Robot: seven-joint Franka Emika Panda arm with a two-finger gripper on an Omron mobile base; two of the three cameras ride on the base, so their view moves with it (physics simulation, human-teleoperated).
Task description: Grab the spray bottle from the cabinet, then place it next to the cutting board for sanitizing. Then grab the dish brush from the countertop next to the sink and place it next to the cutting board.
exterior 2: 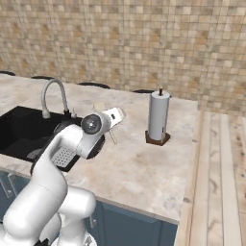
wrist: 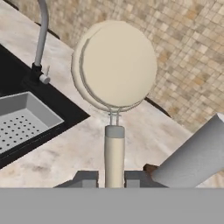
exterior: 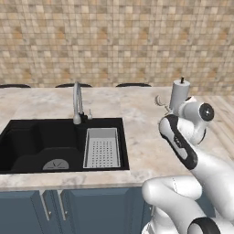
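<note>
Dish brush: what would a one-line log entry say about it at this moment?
pincer: shut on dish brush | brush: lifted off countertop, head up | nearby: sink, white cylinder on brown base

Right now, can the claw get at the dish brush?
Yes, it seems to have it already: the claw is shut on the dish brush handle, the round head lifted above the countertop beside the sink.
</note>
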